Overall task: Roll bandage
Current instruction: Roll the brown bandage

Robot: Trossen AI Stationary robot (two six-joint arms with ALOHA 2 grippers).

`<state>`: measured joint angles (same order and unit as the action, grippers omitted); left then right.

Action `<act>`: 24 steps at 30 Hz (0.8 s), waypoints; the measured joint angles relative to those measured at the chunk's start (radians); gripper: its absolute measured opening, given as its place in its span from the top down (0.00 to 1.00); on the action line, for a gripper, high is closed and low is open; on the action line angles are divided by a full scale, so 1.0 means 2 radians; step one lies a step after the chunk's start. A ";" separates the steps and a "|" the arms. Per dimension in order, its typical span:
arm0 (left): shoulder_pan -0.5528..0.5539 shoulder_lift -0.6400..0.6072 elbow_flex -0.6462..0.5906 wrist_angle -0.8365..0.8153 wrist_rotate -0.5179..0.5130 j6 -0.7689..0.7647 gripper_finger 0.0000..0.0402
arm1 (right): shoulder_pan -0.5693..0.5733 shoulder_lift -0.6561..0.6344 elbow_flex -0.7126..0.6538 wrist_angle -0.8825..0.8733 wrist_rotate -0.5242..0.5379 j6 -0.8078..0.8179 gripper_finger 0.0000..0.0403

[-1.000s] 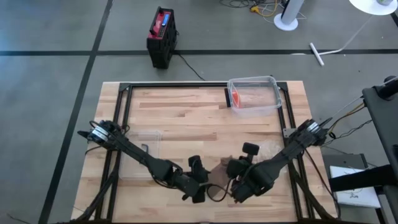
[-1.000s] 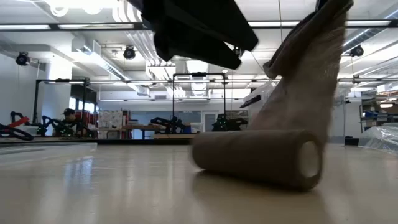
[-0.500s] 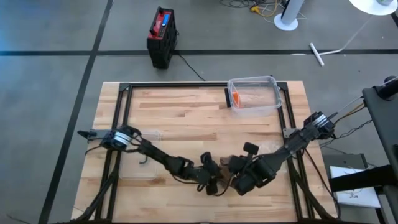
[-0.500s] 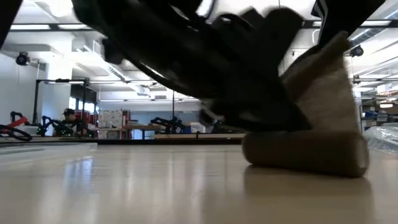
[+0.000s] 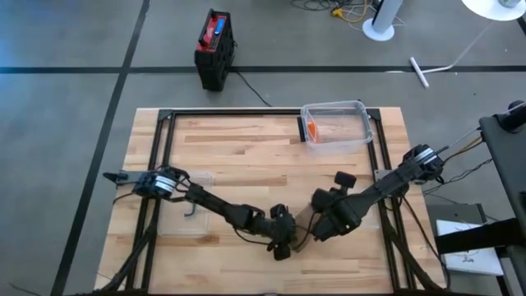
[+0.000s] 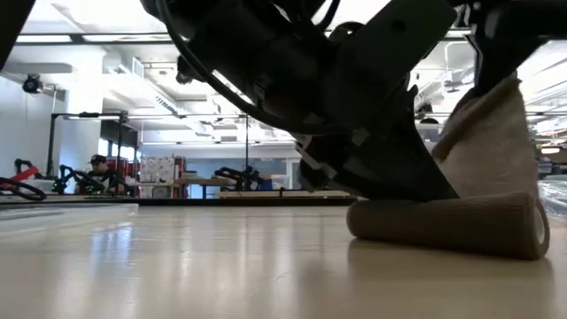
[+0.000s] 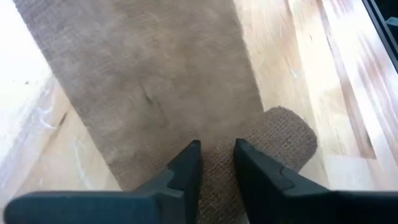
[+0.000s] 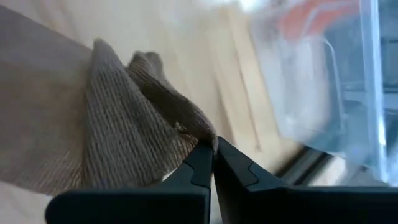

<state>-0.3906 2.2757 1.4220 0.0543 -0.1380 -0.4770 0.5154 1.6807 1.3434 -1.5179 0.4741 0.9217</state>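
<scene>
The bandage is a tan-brown strip of ribbed, knitted fabric, partly wound into a soft cylinder that lies on the pale wooden worktop at the lower centre of the high view, between the two dark arms. In the low view the roll sits at the right of the frame with its open end facing right, and a loose tail of the same cloth rises from it toward the upper right. The left hand is down on the roll — its two dark fingers stand slightly parted, tips pressing into the weave where the flat strip meets the wound part, so it is part closed and grips the roll. The right hand is clenched on the free end of the bandage, the cloth bunched into folds just above its closed tips. In the high view the left hand and right hand lie just beside each other, with a sliver of tan cloth showing between them. The worktop is made of light planks with visible grain, edged by a black frame. At its upper centre-right stands a clear plastic bin, rectangular with rounded corners, holding something orange. No writing can be read anywhere.
</scene>
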 joint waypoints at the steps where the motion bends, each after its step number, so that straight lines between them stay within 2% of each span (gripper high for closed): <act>1: -0.003 0.000 0.000 -0.002 -0.003 -0.001 0.79 | -0.004 -0.005 -0.010 -0.001 0.000 -0.006 0.99; 8: -0.022 0.000 0.000 -0.009 -0.024 -0.010 0.83 | -0.043 -0.050 -0.072 -0.023 -0.002 -0.008 0.96; 17: -0.027 0.000 0.000 -0.010 -0.031 -0.011 0.83 | -0.114 -0.172 -0.093 -0.016 0.002 0.004 0.68; 20: -0.027 0.000 0.000 -0.009 -0.032 -0.007 0.83 | -0.109 -0.211 -0.095 0.056 -0.003 -0.011 0.60; 24: -0.028 0.000 -0.001 -0.004 -0.039 -0.003 0.84 | -0.076 -0.239 -0.125 0.224 -0.013 -0.040 0.55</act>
<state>-0.4466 2.2749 1.4197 0.0456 -0.2151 -0.4836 0.3632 1.2028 1.0934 -1.0692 0.4473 0.8424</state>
